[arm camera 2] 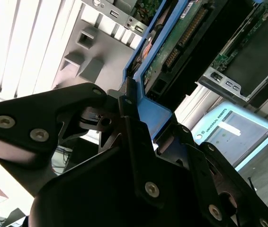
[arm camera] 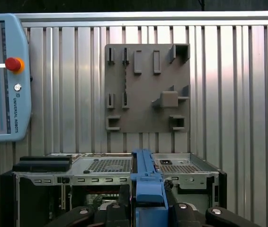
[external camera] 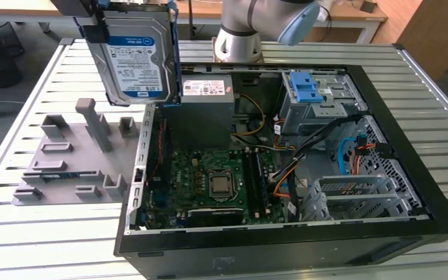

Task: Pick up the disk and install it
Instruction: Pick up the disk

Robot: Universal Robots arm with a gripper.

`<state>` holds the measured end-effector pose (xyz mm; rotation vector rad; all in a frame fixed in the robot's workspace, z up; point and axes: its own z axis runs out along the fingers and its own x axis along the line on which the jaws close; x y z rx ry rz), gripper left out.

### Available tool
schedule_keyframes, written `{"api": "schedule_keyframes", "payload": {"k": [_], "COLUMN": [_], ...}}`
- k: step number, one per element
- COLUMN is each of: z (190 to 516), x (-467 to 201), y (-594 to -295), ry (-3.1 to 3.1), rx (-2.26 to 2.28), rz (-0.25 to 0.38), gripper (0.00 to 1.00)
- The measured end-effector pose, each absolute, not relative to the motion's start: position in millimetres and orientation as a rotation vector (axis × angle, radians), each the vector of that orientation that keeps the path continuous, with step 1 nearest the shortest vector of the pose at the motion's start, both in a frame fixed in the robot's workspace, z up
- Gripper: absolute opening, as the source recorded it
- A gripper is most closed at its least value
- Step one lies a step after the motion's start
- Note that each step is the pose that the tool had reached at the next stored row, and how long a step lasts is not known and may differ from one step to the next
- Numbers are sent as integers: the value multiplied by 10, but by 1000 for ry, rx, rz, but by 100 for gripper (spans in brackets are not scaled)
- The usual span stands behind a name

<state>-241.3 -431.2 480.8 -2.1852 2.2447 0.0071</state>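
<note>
Disk [external camera: 135,58] is off the surface [external camera: 45,233], hanging in the upper left of the exterior view over the seam between the grey fixture plate [external camera: 68,163] and the near wall of the open computer case [external camera: 286,245]. It is not seated in the drive cage [external camera: 311,87] at the upper right. The end effector [arm camera: 148,191] is pinched on the blue carrier's end rail, seen at bottom centre of the first wrist view. Probable reason: gripping the plastic frame spares the metal body, and the height keeps the lower end clear of the case wall. Long axis is upright, hanging straight down from the grip. The label faces the exterior camera; the circuit-board side shows in the second wrist view.
</note>
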Motion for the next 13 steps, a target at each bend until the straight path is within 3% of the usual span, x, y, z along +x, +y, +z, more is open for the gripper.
{"api": "schedule_keyframes", "payload": {"k": [13], "z": [4807], "x": [-2203], "y": [-4324], "ry": [2245], "rx": [-2185], "rz": [7], "gripper": [36]}}
